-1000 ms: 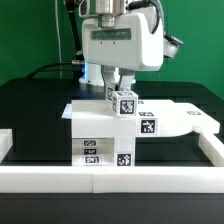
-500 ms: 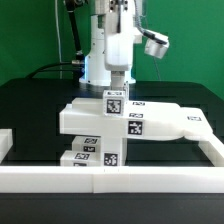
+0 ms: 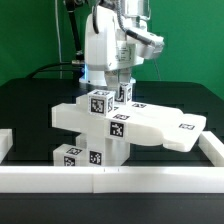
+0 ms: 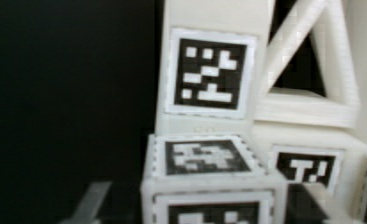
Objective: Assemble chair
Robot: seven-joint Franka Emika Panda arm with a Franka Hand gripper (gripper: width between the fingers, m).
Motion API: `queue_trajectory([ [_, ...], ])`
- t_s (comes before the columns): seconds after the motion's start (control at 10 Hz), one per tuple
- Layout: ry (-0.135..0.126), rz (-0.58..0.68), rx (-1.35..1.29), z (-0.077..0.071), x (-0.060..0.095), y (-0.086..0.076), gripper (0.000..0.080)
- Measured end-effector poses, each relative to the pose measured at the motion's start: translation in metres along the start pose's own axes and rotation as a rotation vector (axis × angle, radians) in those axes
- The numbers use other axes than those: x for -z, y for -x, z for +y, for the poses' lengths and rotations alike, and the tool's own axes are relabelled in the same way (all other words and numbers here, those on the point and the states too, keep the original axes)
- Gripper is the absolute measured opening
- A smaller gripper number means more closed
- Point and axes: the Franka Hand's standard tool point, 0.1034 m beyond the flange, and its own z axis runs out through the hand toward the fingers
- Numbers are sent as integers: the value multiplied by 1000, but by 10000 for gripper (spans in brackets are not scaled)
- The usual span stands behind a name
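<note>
Step in hand, as judged: a small tagged cube is being turned on top of the part-built chair, which is standing mid-table on the black table, just behind the near white rail.

The gripper is pointing down and staying at one height with the cube between its fingers; the fingers look narrow and appear to be pinching it, though the exterior view is not showing the contact clearly. In the wrist view a tagged white part is filling the picture above a cube.

Next move, as judged: opening the fingers to let go of the cube.

Materials: rigid white plastic, blocky slabs and cubes, smooth matte faces carrying black-and-white square tags. The slab is running out toward the exterior view's right.
</note>
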Motion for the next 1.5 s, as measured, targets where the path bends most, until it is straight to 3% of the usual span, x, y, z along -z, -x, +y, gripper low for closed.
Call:
queue_trajectory([
  [0.1,0,0,35,0,0,0,508],
  [0.2,6,0,70,0,0,1,508],
  [0.3,12,-3,111,0,1,3,621],
  [1.0,12,9,774,-2,2,6,648],
  [1.5,33,30,1224,-3,3,3,648],
])
